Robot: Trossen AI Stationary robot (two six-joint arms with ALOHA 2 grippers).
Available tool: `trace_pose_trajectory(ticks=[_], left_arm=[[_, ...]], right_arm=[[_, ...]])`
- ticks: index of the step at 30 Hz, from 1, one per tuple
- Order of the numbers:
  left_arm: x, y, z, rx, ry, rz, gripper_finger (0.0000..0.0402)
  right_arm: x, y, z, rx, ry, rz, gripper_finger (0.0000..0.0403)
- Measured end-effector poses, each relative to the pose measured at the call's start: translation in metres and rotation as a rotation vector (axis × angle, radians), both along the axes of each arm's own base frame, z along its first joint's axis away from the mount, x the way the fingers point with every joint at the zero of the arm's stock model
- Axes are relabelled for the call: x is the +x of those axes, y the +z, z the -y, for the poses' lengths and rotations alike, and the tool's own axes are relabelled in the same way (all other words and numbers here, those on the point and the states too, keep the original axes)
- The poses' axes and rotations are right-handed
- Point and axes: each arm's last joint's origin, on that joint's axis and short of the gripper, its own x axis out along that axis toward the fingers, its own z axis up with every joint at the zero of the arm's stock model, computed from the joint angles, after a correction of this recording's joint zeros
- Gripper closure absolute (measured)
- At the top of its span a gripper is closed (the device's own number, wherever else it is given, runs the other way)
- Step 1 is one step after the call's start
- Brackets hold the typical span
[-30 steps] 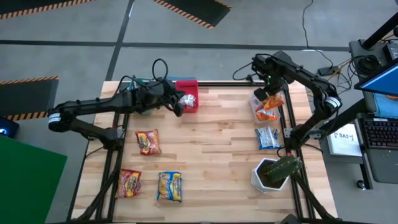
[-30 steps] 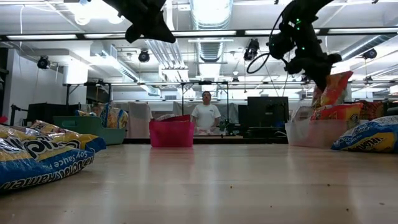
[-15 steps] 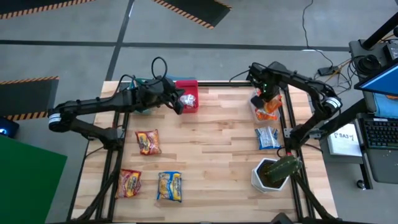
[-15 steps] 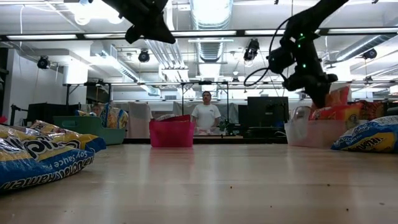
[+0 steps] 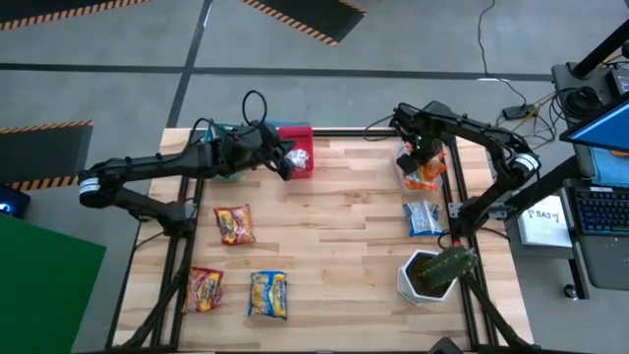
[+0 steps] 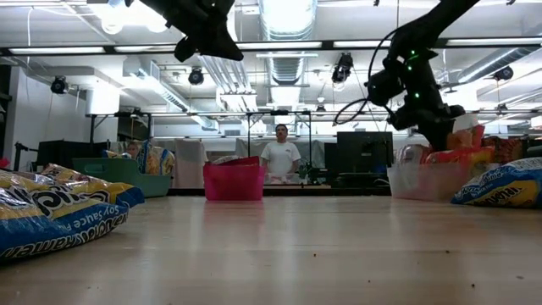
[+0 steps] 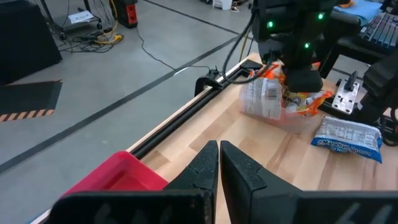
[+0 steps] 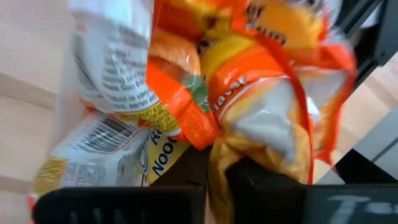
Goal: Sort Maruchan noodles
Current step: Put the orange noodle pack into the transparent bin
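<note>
Sorting status: judged partly done; several packets sit in bins, four lie loose on the wood.
Table (image 5: pixel 344 226): wooden top filling the middle of the high view, bins along its upper edge.
Red bin (image 5: pixel 297 147): upper centre-left of the high view, one pale packet visible inside.
Clear bin (image 5: pixel 421 167): upper right of the high view, holding orange packets (image 8: pixel 249 93) piled together.
Teal bin (image 6: pixel 118 174): left background of the low view, packets standing in it; count cannot be told.
Left gripper (image 5: pixel 283 169): just beside the red bin, fingers clenched together, nothing between them in the left wrist view.
Right gripper (image 5: pixel 421 149): down over the clear bin, jaws nearly shut with an orange packet pinched between them in the right wrist view; judged not yet let go.
Unsorted, right: silver-and-blue packet (image 5: pixel 424 217) just below the clear bin.
Unsorted, left: red packet (image 5: pixel 234 224) at centre-left; second red packet (image 5: pixel 205 289) and yellow-and-blue packet (image 5: pixel 267 294) at lower left.
Remaining: four packets to bin, by my judgement.
</note>
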Motion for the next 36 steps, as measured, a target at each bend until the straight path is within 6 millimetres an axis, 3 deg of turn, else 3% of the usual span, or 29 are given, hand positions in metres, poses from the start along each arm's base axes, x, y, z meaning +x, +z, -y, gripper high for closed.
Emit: trace_pose_trajectory(ticks=[7, 12, 20, 27, 31, 36], left_arm=[[-0.002, 0.013, 0.001, 0.004, 0.001, 0.037, 0.0402], [-0.004, 0.038, 0.001, 0.055, -0.017, 0.04, 0.0402], [-0.011, 0.075, 0.002, 0.127, -0.02, -0.009, 0.0402], [-0.013, 0.084, 0.003, 0.147, -0.024, -0.01, 0.0402], [-0.013, 0.083, 0.003, 0.146, -0.025, -0.016, 0.0402], [-0.013, 0.081, 0.003, 0.124, -0.02, -0.027, 0.0402]], right_arm=[[0.007, 0.03, 0.008, -0.053, 0.0, 0.044, 0.0335], [0.009, 0.04, 0.011, -0.086, -0.015, 0.071, 0.0337], [0.011, 0.015, 0.009, -0.036, -0.053, 0.089, 0.0383], [0.007, -0.016, 0.004, -0.008, -0.054, 0.09, 0.0394], [0.006, -0.017, 0.003, -0.001, -0.053, 0.084, 0.0394], [0.01, -0.001, 0.007, -0.023, -0.047, 0.113, 0.0376]])
